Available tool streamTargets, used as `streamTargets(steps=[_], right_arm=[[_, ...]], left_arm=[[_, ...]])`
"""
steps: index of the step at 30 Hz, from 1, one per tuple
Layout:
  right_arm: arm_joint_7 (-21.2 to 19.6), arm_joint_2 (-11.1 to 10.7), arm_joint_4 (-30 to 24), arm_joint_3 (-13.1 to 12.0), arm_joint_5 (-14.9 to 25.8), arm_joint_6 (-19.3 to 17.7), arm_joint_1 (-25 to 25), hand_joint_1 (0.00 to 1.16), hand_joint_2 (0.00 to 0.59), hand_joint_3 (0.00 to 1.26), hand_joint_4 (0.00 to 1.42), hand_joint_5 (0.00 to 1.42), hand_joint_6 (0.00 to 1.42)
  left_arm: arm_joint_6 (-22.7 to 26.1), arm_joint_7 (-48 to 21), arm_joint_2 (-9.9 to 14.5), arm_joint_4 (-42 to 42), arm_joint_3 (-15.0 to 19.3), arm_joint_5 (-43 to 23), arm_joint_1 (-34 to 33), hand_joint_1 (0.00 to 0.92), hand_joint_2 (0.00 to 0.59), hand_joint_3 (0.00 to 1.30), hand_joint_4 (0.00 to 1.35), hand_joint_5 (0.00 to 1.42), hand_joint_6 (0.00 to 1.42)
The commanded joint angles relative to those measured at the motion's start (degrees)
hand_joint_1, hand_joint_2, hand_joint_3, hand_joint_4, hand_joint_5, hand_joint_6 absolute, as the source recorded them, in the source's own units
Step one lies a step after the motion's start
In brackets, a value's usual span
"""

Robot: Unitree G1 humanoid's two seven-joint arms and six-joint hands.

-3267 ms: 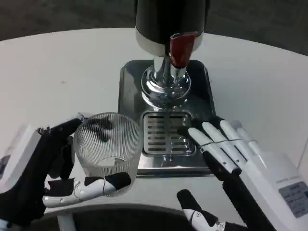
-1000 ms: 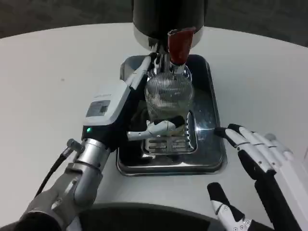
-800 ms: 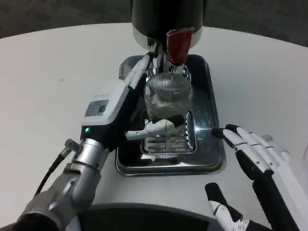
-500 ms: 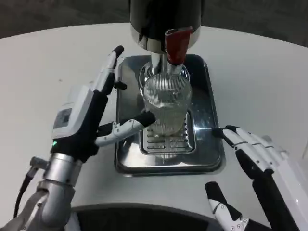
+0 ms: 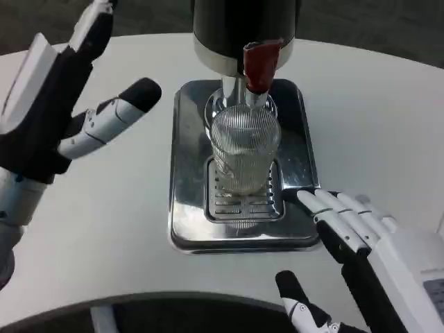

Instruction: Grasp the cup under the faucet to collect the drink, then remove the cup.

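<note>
The cup (image 5: 244,151) is set upright on the tray (image 5: 184,173) grate directly beneath the faucet (image 5: 260,67), so the drink can be caught. The left robot hand (image 5: 66,114) is raised, spread and empty; the right robot hand (image 5: 347,225) hovers, fingers extended, beside the tray.

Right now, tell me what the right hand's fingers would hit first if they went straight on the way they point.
The right hand points up-left; its fingers are already in the air above the metal drip tray's right edge. Going on, they would probably meet the ribbed glass cup, though their height is unclear.
</note>
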Motion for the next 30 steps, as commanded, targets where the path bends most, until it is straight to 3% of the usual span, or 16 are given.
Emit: streamTargets(steps=[1, 6, 14, 20, 30], right_arm=[[0.58, -1.87, 0.97, 0.87, -2.12, -1.7, 0.75, 0.44, 0.464, 0.14, 0.09, 0.07, 0.09], [0.61, -3.67, 1.45, 0.86, -4.11, -2.55, 0.55, 0.44, 0.464, 0.11, 0.03, 0.0, 0.04], [1.4, -5.47, 1.31, 0.56, -5.88, -2.56, 1.35, 0.41, 0.466, 0.06, 0.0, 0.0, 0.0], [1.66, -4.92, 1.14, 0.48, -5.19, -1.52, 1.8, 0.41, 0.465, 0.05, 0.0, 0.0, 0.0], [2.8, -3.57, 1.3, 0.55, -4.45, -0.41, 1.35, 0.4, 0.467, 0.05, 0.0, 0.0, 0.0]], left_arm=[[5.09, -10.9, 0.82, -5.55, 0.65, -10.24, -3.56, 0.0, 0.156, 0.0, 0.0, 0.0, 0.0], [6.72, -17.43, 0.58, -8.27, 1.18, -11.73, -6.64, 0.0, 0.159, 0.0, 0.0, 0.0, 0.0], [9.34, -26.97, -0.64, -8.35, 0.33, -14.66, -11.08, 0.0, 0.129, 0.0, 0.0, 0.0, 0.0], [15.89, -31.94, -3.19, -5.15, 0.44, -19.1, -14.02, 0.0, 0.12, 0.0, 0.0, 0.04, 0.01], [23.41, -39.62, -8.05, 1.03, -1.03, -20.6, -19.59, 0.0, 0.106, 0.0, 0.0, 0.06, 0.01]])
